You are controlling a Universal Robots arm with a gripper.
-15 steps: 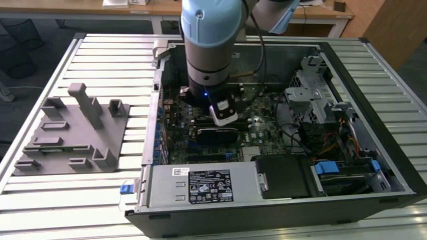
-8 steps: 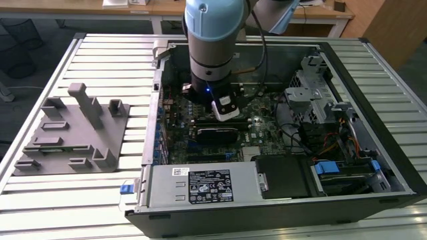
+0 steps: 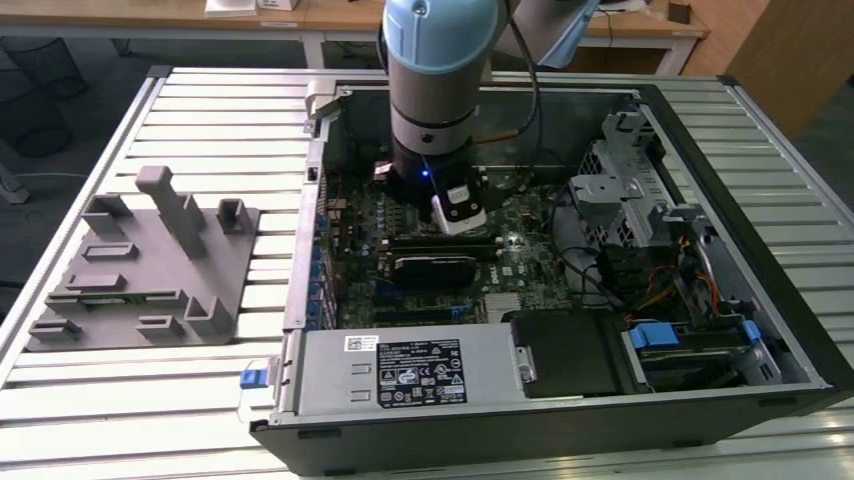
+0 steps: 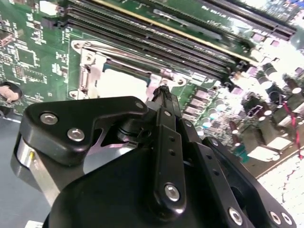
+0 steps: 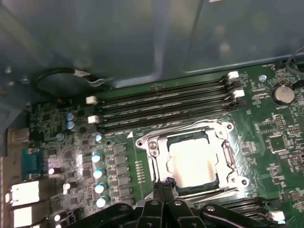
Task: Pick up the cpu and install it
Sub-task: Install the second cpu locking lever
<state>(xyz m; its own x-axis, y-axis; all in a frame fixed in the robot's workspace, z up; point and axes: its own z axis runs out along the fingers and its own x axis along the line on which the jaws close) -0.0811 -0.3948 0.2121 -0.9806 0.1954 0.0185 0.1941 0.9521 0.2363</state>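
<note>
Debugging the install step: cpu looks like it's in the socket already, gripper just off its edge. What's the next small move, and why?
Probably a short straight lift clear of the board. In the first wrist view the cpu lies flat and square inside the socket frame, and the gripper tips sit at its edge, closed together and holding nothing. The seating looks done, though full contact can't be confirmed.

The cpu (image 5: 192, 160) has a pale, smooth metal top with a dull sheen. The socket frame (image 5: 228, 156) is bright, glossy metal. The gripper (image 4: 164, 92) is matt black with shiny metal screws. The plastic block (image 3: 140, 265) is matt grey. The surface (image 3: 214, 110) is ribbed, pale metal.
</note>
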